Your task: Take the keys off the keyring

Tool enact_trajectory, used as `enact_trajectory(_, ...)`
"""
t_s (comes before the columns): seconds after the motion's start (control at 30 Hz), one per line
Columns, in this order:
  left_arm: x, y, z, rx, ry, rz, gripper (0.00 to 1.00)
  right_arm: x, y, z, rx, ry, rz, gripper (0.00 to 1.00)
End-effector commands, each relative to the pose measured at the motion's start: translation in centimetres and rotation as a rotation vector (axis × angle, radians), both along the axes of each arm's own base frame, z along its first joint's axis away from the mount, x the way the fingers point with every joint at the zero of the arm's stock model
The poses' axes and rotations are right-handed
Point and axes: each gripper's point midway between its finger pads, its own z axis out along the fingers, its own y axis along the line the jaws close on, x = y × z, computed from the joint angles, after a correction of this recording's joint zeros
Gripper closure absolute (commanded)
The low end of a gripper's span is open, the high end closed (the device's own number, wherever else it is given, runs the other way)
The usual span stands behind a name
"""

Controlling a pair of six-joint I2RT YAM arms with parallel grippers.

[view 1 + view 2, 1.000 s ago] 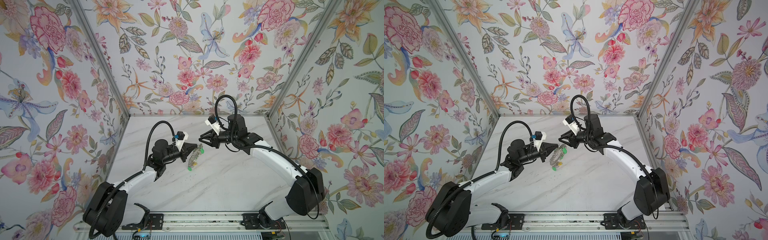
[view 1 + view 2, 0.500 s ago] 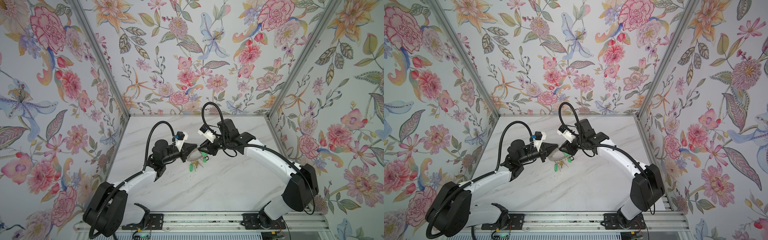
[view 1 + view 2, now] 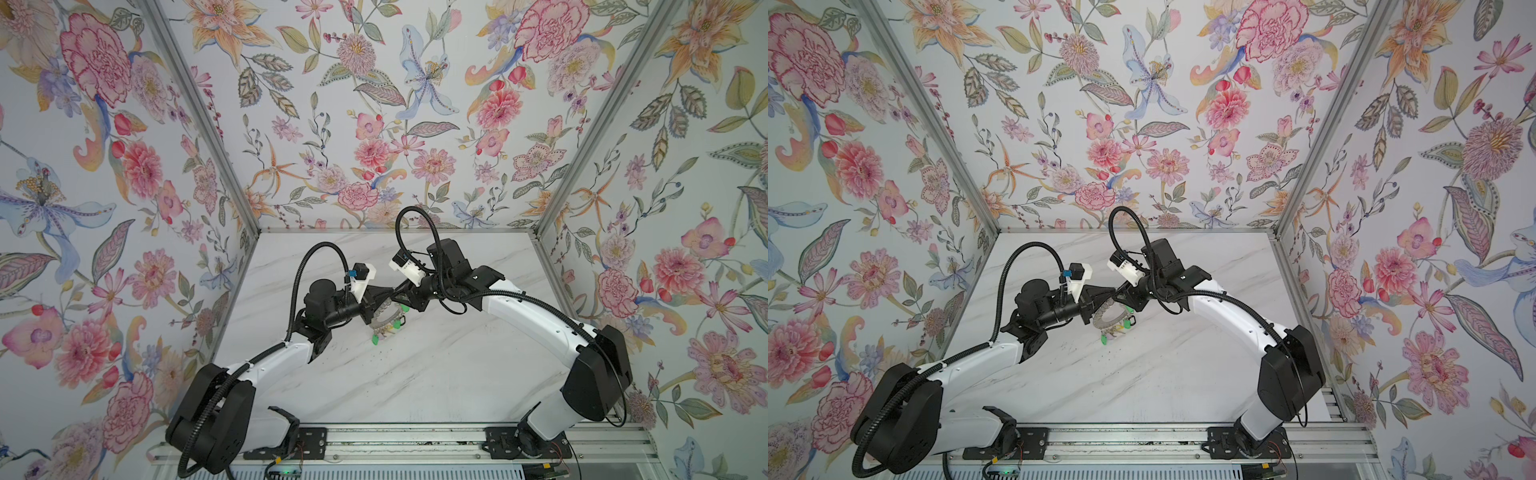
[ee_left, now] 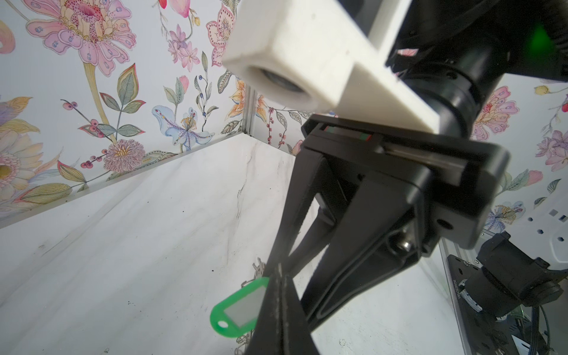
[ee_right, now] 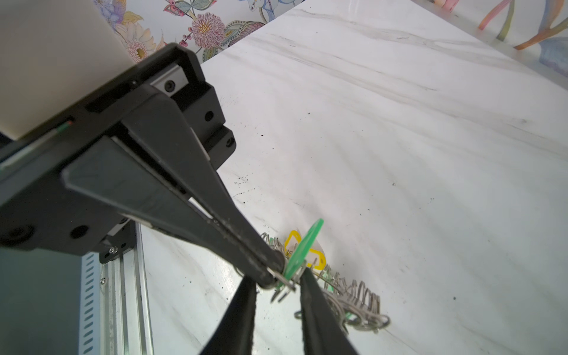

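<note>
I see left gripper clenched on keyring | right gripper closing in on what looks like a wire loop by green key | above marble table

Count's on! One keyring, just one, sitting between the two sets of fingers. Left fingers: one pair. Right fingers: one pair. That's four in all. Green keys: three I can pick out in a top view. One is tight against the right fingers, one just beyond them, and one hangs farthest from both pairs. Yellow key: one, just behind the right fingertips in the right wrist view. Wire loops past the left fingers are a crowded row, too tangled to number. And one counter under it all.
</note>
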Motion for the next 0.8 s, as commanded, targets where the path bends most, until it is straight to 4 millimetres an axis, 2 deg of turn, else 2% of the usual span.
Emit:
enact_trajectory(0.0,-0.6,-0.1,1.9,-0.029,-0.072,-0.012,1.00,0.9,0.3,0.3,-0.003,-0.025,-0.020,0.83)
enact_trajectory(0.23,-0.5,0.1,1.4,-0.006,-0.067,0.003,1.00,1.0,-0.6,0.1,-0.007,-0.022,-0.029,0.99)
enact_trajectory(0.47,0.6,1.0,0.6,0.050,-0.063,0.078,1.00,0.8,-1.5,0.1,-0.007,-0.034,-0.032,1.00)
enact_trajectory(0.67,2.1,2.9,-0.3,0.073,-0.034,0.180,1.00,0.1,-1.8,0.3,0.004,-0.055,-0.011,1.00)
enact_trajectory(0.77,2.4,3.7,-0.4,0.072,-0.025,0.220,1.00,1.0,-2.6,0.7,0.026,-0.064,-0.042,1.00)
